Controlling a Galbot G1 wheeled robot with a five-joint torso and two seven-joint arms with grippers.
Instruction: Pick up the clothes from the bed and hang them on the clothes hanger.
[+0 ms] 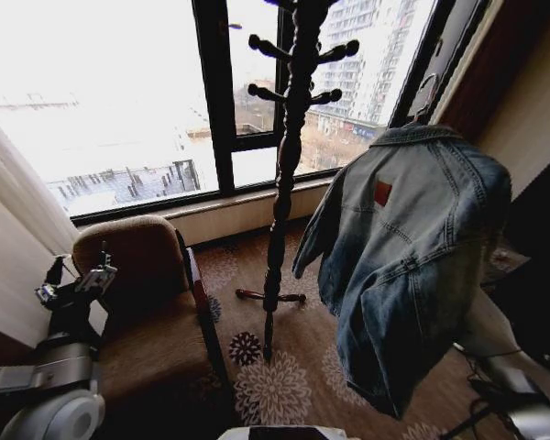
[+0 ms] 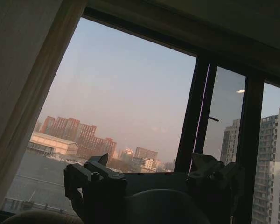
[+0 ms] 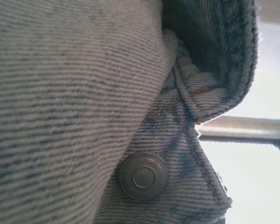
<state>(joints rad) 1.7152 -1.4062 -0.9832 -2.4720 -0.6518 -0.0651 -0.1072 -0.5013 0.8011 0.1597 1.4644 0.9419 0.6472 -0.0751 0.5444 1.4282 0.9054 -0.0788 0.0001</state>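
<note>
Jacket (image 1: 412, 257) hangs in the air at the right of my head view, back side toward me, red patch (image 1: 382, 192) below the collar, sleeves drooping toward the patterned carpet (image 1: 284, 367). It sits just right of the dark wooden coat stand (image 1: 284, 174), apart from it. In the right wrist view I see denim folds and a metal button (image 3: 143, 176) pressed close; the right fingers are nearly closed and gripping the cloth. Left gripper (image 1: 73, 284) is parked low at my left beside the brown armchair (image 1: 156, 302), its fingers (image 2: 95, 182) spread wide, holding nothing, facing the window (image 2: 130, 93).
</note>
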